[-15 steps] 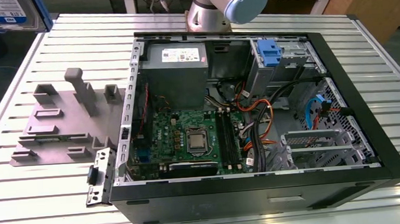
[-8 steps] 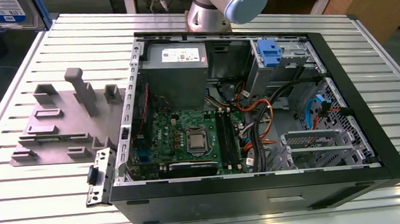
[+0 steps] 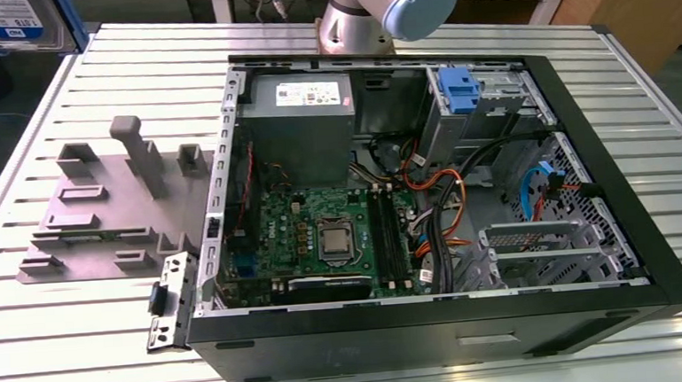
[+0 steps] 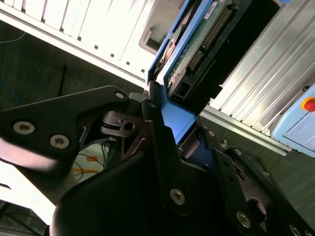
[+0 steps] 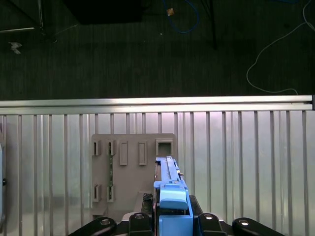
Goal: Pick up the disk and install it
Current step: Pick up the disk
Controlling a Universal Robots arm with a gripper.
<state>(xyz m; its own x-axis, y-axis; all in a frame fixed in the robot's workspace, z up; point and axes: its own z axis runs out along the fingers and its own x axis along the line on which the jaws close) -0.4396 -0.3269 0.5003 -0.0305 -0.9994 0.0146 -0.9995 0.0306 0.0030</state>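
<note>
The disk (image 3: 14, 24) hangs in the air at the far top of the exterior view's left, above and beyond the table's corner. It is a silver drive with a white-and-blue label and blue rails. In both wrist views my gripper (image 4: 179, 130) (image 5: 173, 219) is shut on the disk, its black fingers (image 4: 153, 118) pressing a blue rail from either side. The second wrist view shows the disk's (image 4: 197, 44) green circuit-board underside. In the first wrist view the disk (image 5: 170, 189) is seen edge-on above the grey fixture.
An open black computer case (image 3: 575, 141) lies on the slatted metal table (image 3: 77, 331), with a motherboard, cables, a grey power supply (image 3: 294, 114) and a blue-latched drive bay (image 3: 459, 90). A grey holder fixture (image 3: 105, 205) (image 5: 133, 167) stands to the exterior view's left of it.
</note>
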